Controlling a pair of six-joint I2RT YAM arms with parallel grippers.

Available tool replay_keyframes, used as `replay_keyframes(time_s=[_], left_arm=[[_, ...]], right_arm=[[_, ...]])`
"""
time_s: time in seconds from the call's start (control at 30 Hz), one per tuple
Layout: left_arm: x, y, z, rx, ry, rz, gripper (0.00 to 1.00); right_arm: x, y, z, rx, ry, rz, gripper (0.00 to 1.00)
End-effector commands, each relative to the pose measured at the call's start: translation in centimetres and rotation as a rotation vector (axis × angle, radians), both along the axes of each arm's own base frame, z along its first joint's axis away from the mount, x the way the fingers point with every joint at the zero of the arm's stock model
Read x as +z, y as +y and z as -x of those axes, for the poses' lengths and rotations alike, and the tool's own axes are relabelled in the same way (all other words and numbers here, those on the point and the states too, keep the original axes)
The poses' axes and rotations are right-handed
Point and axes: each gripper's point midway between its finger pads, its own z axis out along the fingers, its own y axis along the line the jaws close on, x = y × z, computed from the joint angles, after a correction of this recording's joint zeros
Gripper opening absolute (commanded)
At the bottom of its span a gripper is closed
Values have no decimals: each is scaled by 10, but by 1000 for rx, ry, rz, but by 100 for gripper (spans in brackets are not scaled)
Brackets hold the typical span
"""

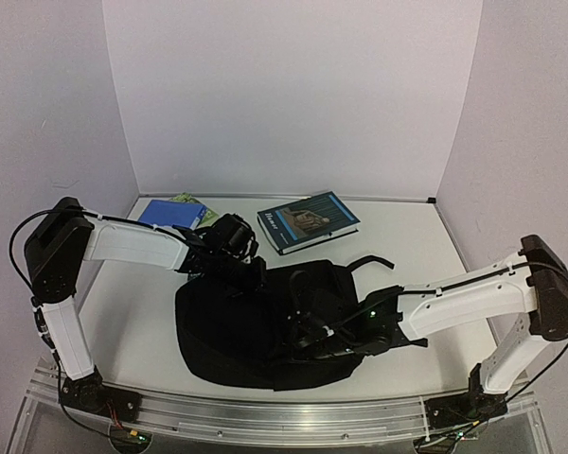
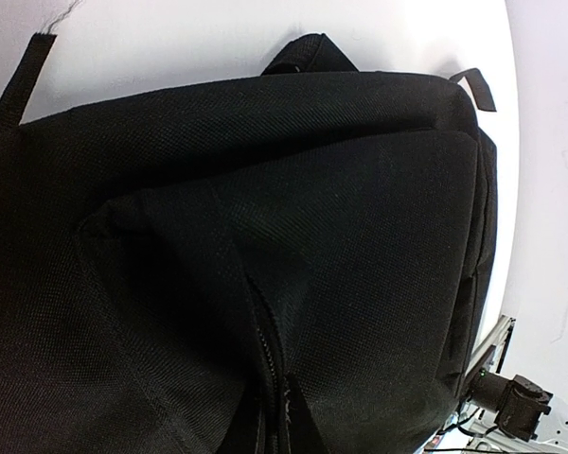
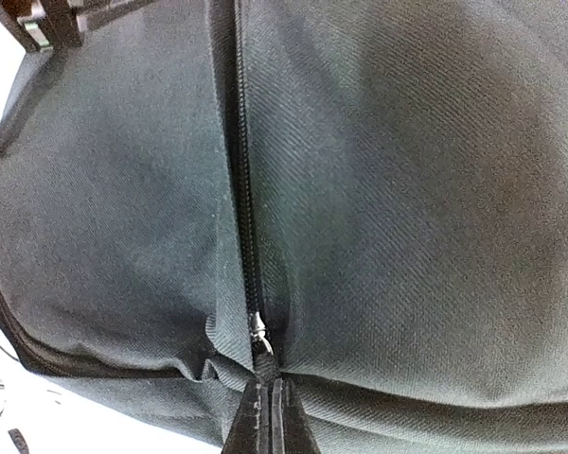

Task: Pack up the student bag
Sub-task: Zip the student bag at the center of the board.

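One floppy, seemingly nylon student bag (image 1: 229, 323)

Student bag (image 1: 232, 331): one, near centre
Book (image 1: 308, 222): one, far centre
Blue folder (image 1: 170, 213): one, far left
Green sheet (image 1: 190, 199): one, far left

My left arm rises from its base to a high elbow. Its forearm runs level and the wrist bends down, and my left pincer (image 1: 249, 272) has its fingers pressed together. My right arm mirrors it, with the forearm sloping down to my right pincer (image 1: 308, 342). Its fingers (image 3: 282, 421) are clamped on the zipper tab (image 3: 263, 352) at their tips.
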Motion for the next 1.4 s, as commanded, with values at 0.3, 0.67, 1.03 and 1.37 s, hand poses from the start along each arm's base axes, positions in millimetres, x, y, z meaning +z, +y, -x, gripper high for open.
replay_keyframes(time_s=[0.3, 0.67, 1.03, 1.37], left_arm=[[23, 22, -60, 109, -178, -2, 0], [88, 74, -27, 108, -267, -76, 75], [53, 178, 7, 274, -114, -223, 95], [3, 185, 48, 260, 102, -203, 91]], right_arm=[[-8, -22, 50, 82, 115, 59, 0], [42, 5, 12, 46, -83, 31, 49], [66, 3, -57, -23, -263, 125, 79], [22, 18, -77, 12, -306, 302, 66]])
